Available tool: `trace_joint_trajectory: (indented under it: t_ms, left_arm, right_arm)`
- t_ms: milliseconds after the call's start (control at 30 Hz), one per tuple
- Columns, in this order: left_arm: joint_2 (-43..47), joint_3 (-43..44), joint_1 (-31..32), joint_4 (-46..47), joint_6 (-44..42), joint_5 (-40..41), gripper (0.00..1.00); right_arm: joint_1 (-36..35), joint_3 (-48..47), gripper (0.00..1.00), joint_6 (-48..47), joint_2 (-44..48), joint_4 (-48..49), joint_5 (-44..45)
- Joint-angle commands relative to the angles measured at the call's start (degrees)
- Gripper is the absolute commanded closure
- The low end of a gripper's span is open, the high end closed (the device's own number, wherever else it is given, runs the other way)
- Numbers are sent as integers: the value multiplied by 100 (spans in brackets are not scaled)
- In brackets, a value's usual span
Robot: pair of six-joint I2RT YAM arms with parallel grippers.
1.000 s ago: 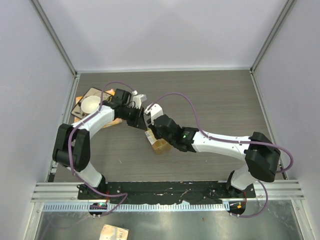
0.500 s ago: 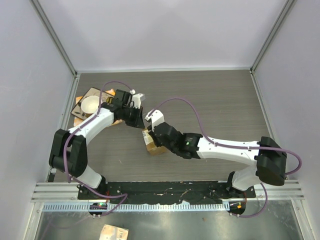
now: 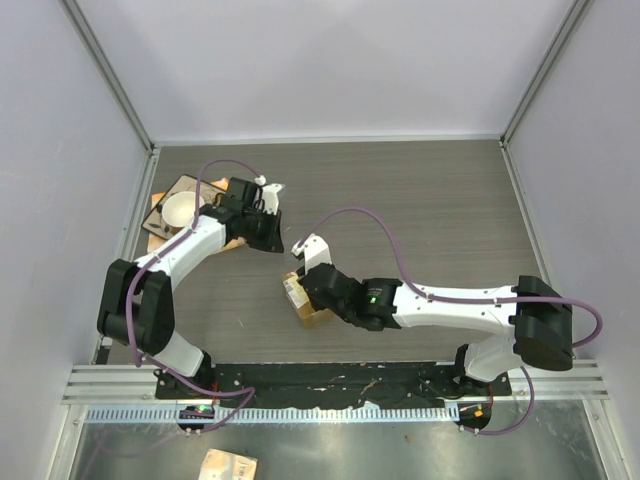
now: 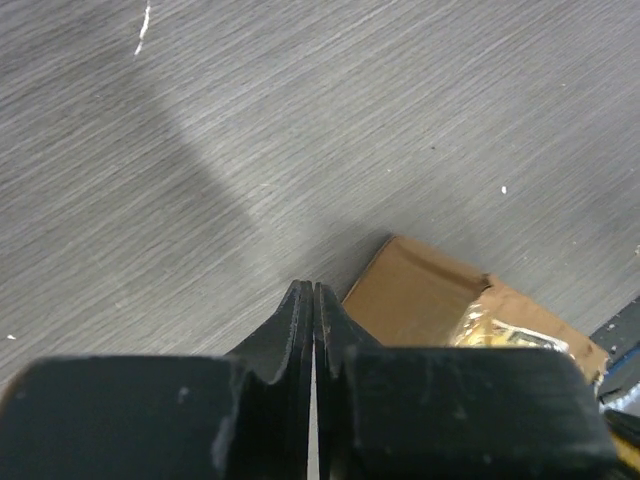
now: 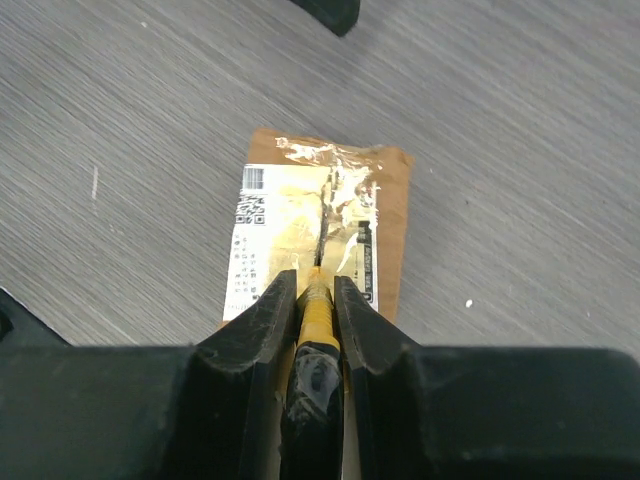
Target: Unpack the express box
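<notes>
Express box [image 3: 297, 297] sat label-up on surface [image 3: 430, 200], front-center. Right arm reached low to its left, right claw [image 5: 317, 285] clamped on yellow knife [image 5: 317, 312], tip at taped seam. Farther back, left arm was bent, left claw [image 4: 314, 300] closed, empty.

Top view: the left arm [image 3: 190, 245] rises from its base at the near left, folds at the elbow and reaches forward and to the right. The right arm [image 3: 450, 305] bends at its elbow on the far right and stretches leftward, held low. The two wrists are well apart. Left wrist view: the left gripper [image 4: 312, 300] has its fingers pressed flat together along their length. Right wrist view: the right gripper [image 5: 317, 280] points downward, its fingers clamped on a narrow yellow tool [image 5: 317, 310].
</notes>
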State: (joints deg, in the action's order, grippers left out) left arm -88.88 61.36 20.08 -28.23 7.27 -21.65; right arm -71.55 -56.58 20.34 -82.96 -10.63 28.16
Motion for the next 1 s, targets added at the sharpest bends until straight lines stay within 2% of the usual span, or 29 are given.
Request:
trace_joint_trajectory:
  t_ms: [0, 67, 100, 200, 267, 500, 833, 867, 967]
  left_arm:
    - [169, 385, -13, -208, -155, -453, 87]
    - [231, 542, -21, -332, -252, -1006, 80]
    - [248, 578, -21, -419, -270, -1165, 73]
    - [187, 806, -21, -700, -349, -1885, 63]
    - [47, 895, -21, -859, -410, -2132, 60]
    - [-217, 605, 119, -1132, -700, -2116, 54]
    - [-384, 245, 295, -1062, -1183, -1852, 53]
    - [-410, 201, 304, -1053, -1192, -1843, 55]
    - [-481, 166, 313, -1053, -1228, -1843, 69]
  right_arm:
    - [-79, 235, 99, 322, 131, -422, 172]
    - [-79, 261, 99, 278, 157, -352, 233]
    - [-79, 252, 99, 243, 166, -334, 242]
    - [-79, 191, 99, 85, 175, -246, 277]
    - [-79, 86, 99, -21, 175, -237, 251]
    - [-79, -64, 99, -258, 245, -106, 128]
    - [-79, -29, 99, -531, 315, 254, -127]
    - [-87, -20, 99, -548, 315, 263, -118]
    - [-87, -11, 99, -566, 315, 272, -144]
